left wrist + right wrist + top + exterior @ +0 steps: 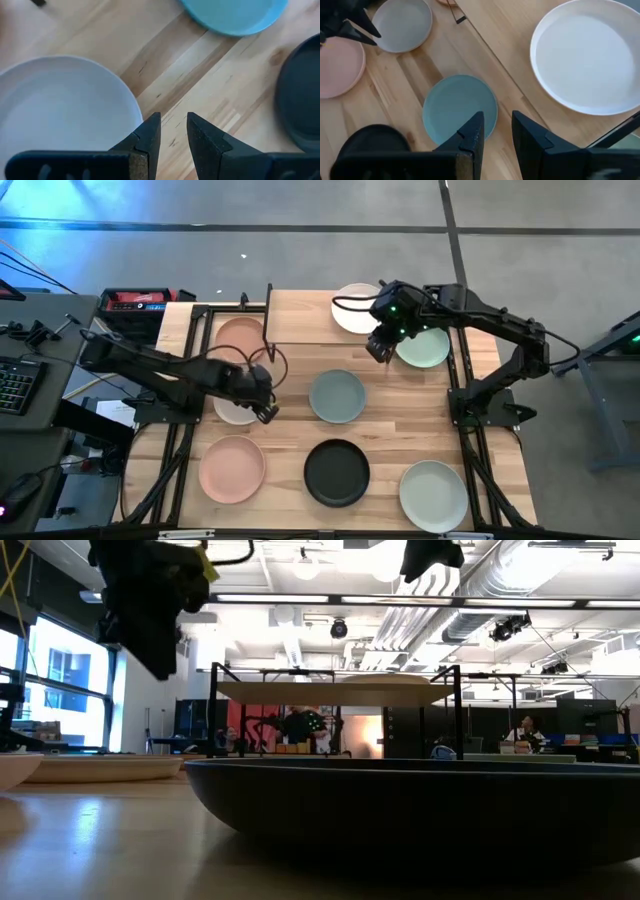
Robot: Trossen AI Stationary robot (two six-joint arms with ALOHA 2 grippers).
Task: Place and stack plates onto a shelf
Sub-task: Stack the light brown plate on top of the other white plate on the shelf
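My left pincer (173, 131) hangs slightly spread, empty, beside the grey plate (60, 107); right pincer (497, 131) likewise over the shelf (320, 320).

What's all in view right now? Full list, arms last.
shelf: 1, light wood top on black legs, far middle of the table
white plate: 1, white, on the shelf
peach plates: 2, peach, one left of the shelf, one at the near left
green plates: 2, pale green, one right of the shelf, one at the near right
blue plate: 1, grey-blue, table centre
black plate: 1, black, near middle
grey plate: 1, grey, left of centre
left pincer: 1, dark, open and empty, over the grey plate's edge
right pincer: 1, dark, open and empty, by the shelf's right end
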